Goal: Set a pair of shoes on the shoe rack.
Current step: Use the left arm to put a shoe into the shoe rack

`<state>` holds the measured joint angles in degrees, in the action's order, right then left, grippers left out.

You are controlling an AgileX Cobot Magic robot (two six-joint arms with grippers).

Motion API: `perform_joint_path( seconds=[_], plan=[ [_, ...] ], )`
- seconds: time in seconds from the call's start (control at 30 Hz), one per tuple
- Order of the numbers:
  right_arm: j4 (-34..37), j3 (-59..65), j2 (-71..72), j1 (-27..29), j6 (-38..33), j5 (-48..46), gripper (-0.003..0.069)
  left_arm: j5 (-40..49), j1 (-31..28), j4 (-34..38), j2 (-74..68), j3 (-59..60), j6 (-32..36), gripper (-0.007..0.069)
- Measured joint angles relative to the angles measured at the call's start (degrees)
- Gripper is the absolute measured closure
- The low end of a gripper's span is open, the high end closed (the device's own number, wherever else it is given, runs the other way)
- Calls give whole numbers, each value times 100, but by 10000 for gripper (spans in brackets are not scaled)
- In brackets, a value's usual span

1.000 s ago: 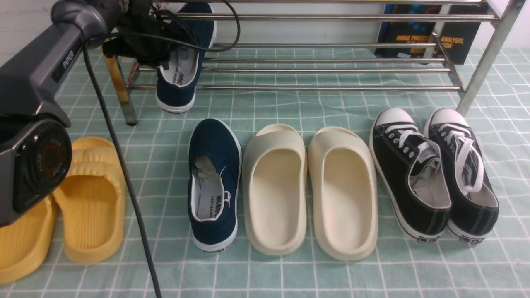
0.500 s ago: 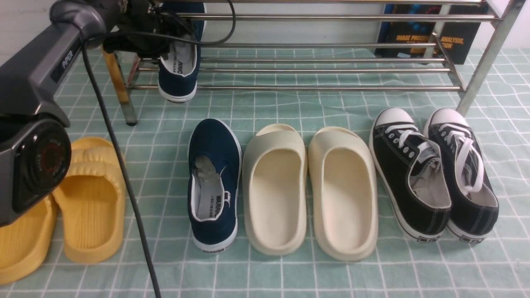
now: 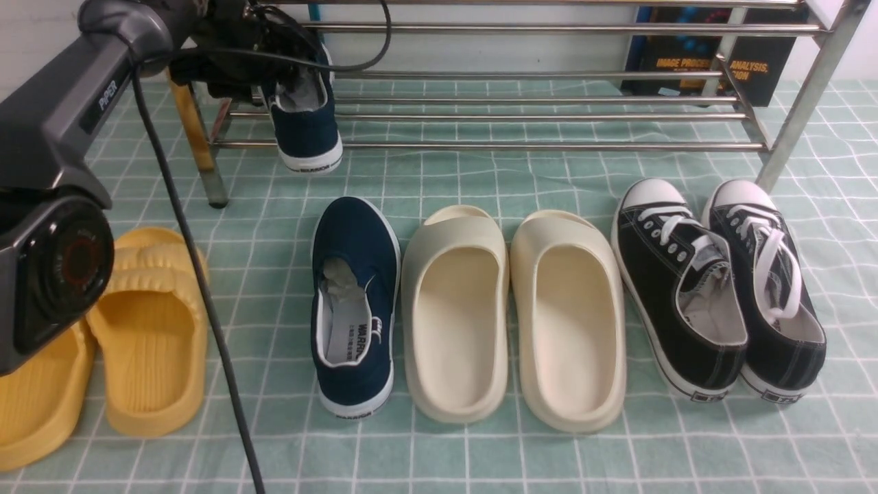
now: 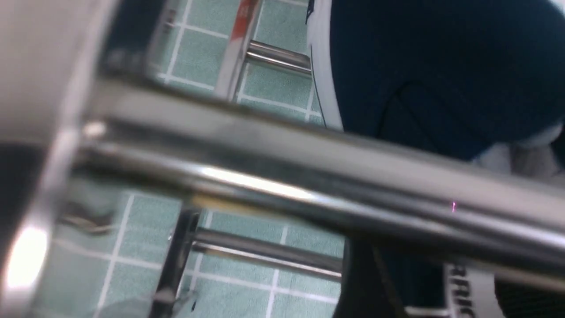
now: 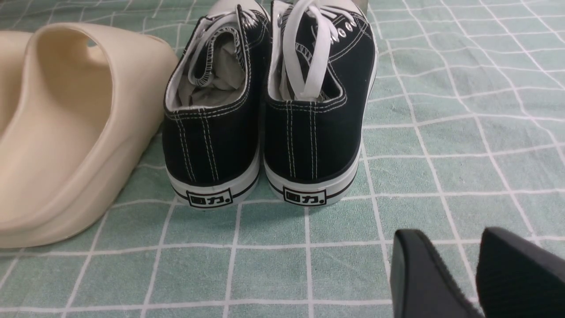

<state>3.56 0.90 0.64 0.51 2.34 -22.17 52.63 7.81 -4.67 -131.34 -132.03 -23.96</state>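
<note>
One navy slip-on shoe (image 3: 309,134) lies on the lower tubes of the silver shoe rack (image 3: 549,145) at its left end, heel pointing out over the front tube. My left gripper (image 3: 278,75) sits just above that heel. In the left wrist view its dark fingers (image 4: 357,282) stand wide apart either side of the heel tab, and a rack tube (image 4: 309,176) crosses in front of the shoe (image 4: 441,79). The other navy shoe (image 3: 357,302) sits on the cloth. My right gripper (image 5: 454,236) hovers open and empty over the cloth.
On the green checked cloth stand two cream slides (image 3: 456,315), two black lace-up sneakers (image 3: 686,288) (image 5: 212,132) and yellow slides (image 3: 151,329) at the left. A dark book (image 3: 713,62) leans behind the rack's right end. The left arm's cable hangs down at the left.
The navy shoe went from hanging tilted in the left gripper to lying level on the rack's lower tubes, heel outward. The left jaws have spread apart. The right arm stayed still.
</note>
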Motion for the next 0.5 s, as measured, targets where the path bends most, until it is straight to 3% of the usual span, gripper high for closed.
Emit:
perform_joint_path(
  seconds=[0.17, 0.27, 0.4, 0.5],
  plan=[
    [0, 0, 0, 0, 0, 0, 421, 1019, 24, 367, 467, -14, 406, 328],
    [0, 0, 0, 0, 0, 0, 421, 1688, 19, 623, 586, -55, 735, 454],
    [0, 0, 0, 0, 0, 0, 421, 1887, 13, 911, 565, -55, 1060, 619],
    [0, 0, 0, 0, 0, 0, 421, 1893, 13, 1083, 562, -50, 1211, 638]
  ],
)
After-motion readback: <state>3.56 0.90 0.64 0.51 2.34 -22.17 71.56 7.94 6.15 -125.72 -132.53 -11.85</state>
